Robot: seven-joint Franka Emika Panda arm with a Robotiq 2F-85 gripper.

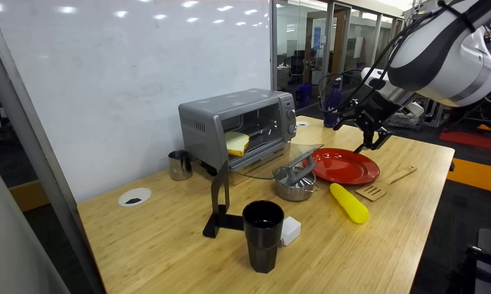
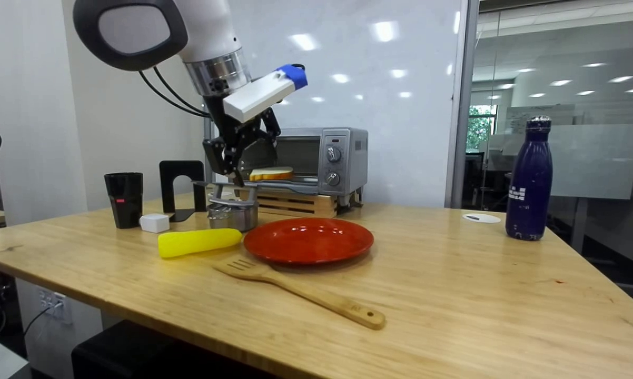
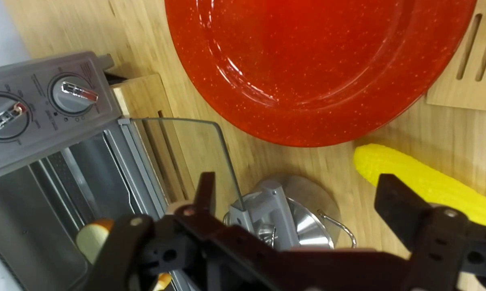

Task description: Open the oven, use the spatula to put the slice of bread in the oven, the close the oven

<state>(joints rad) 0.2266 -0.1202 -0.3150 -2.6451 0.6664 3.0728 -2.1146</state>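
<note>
Pale cream, squarish bread slice [image 1: 237, 143] lies in the boxy silver-grey metal oven [image 1: 237, 102], which stands open

The bread slice rests toward the end of the oven away from its two round grey knobs [image 2: 333, 153]; only closing seems left. The black two-fingered tool [image 3: 301, 198] is released, jaws spread with nothing pinched between them, raised above the light-wood tabletop [image 2: 453, 273].

The oven should be heavy and rigid, but its clear glass door [image 3: 204, 147] will likely swing easily on its bottom edge. It looks smooth and breakable, so the better hold is the straight grey door handle [image 3: 284, 214], lifted from beneath. A round, lidded stainless-steel pot [image 1: 294, 192] stands just below that handle and may crowd the tool; whether pot and handle touch, I cannot tell. The bread slice should be light; soft or firm is unclear. The slim light-wood spatula [image 2: 311, 291], lying just beside the round red plate [image 2: 308, 239], should be light and stiff, best taken by its shaft [image 2: 337, 303].

The oven's long axis runs roughly along the glossy whiteboard [image 1: 127, 81] behind it, its mouth and lowered door pointing out over the tabletop. The spatula's long axis runs from a slotted blade [image 1: 375, 190] near the bright yellow, rod-shaped object [image 1: 349, 203] to a shaft pointing away from the oven.
</note>
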